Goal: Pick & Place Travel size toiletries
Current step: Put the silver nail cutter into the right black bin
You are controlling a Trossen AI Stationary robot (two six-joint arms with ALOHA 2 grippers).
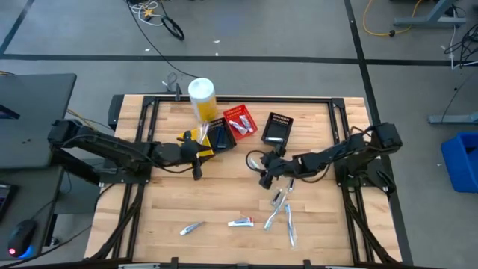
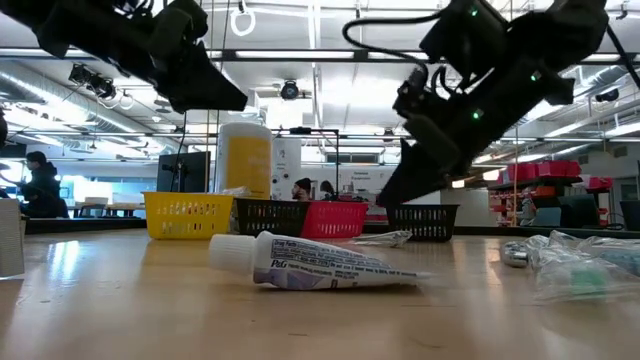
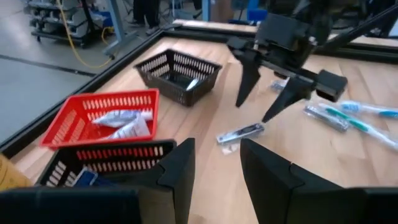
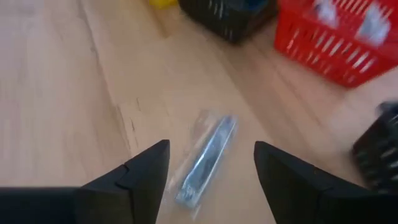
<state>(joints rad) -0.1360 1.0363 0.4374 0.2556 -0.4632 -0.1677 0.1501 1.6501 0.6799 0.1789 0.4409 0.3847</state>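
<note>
- Right gripper (image 1: 263,173): jaws spread wide, held empty over a packet (image 4: 205,158) lying near the table's (image 1: 224,202) centre.
- Left gripper (image 1: 199,153): jaws part-open, empty, beside the baskets (image 1: 240,124).
- Remaining toiletries (image 1: 280,213): scattered toward the front edge.

**A:** How many baskets?

**B:** Four small plastic baskets beyond the right pincer (image 4: 211,149): one yellow basket (image 1: 196,139), one red basket (image 1: 240,123) and two black baskets (image 1: 276,128). One tall yellow canister with a white lid (image 1: 202,97) stands behind them.

**A:** And the white tubes?

**B:** Four: two white tubes (image 3: 121,123) in the red basket, and two loose white tubes, one with a red end (image 1: 240,222), well apart from both pincers.

**A:** Packets?

**B:** One clear packet with a grey-blue stick (image 4: 205,158) lies right under the right pincer. One silvery packet (image 1: 192,229) lies far off.

**A:** Toothbrushes?

**B:** There is a heap of clear-blue toothbrushes (image 1: 282,213) near the right pincer; I cannot tell how many.

**A:** Pincers?

**B:** Two, with the left pincer (image 3: 214,149).
</note>
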